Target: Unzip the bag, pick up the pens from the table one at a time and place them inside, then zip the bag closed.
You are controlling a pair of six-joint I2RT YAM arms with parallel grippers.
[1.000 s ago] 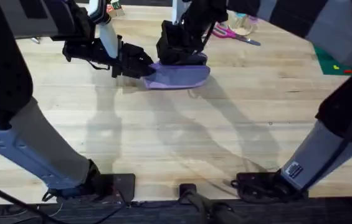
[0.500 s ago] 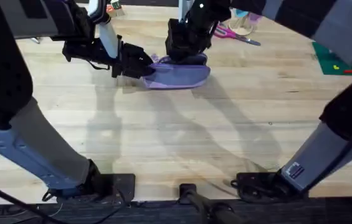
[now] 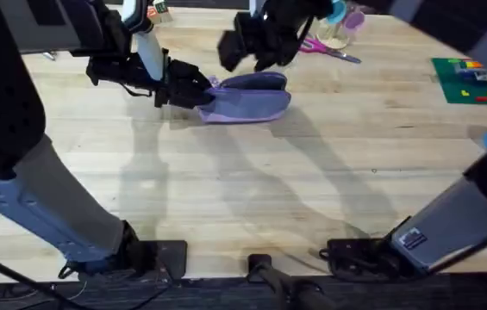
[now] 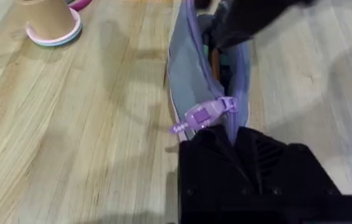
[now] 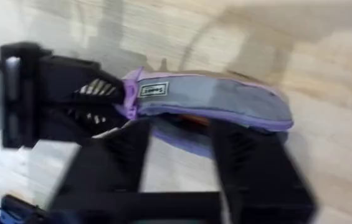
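Left fingers (image 3: 198, 89) pinch the bag (image 3: 247, 96)'s end; right fingers (image 3: 252, 52) hang open.
Left wrist view shows orange inside the open zip; right arm has lifted off since.

- The overhead camera sits high above the arm bases, looking down and forward across the bench (image 3: 252, 189); the bag (image 3: 247, 97) lies far up the view, seen from a distance.
- The left wrist camera looks close along the bag's (image 4: 195, 81) length from its pinched end, over its own left hand (image 4: 235, 138).
- The right wrist camera hangs above the bag (image 5: 216, 102), looking down at its side between its own spread fingers (image 5: 126, 155).
- All three views share the bag; the right wrist view also takes in the left hand (image 5: 104, 102).
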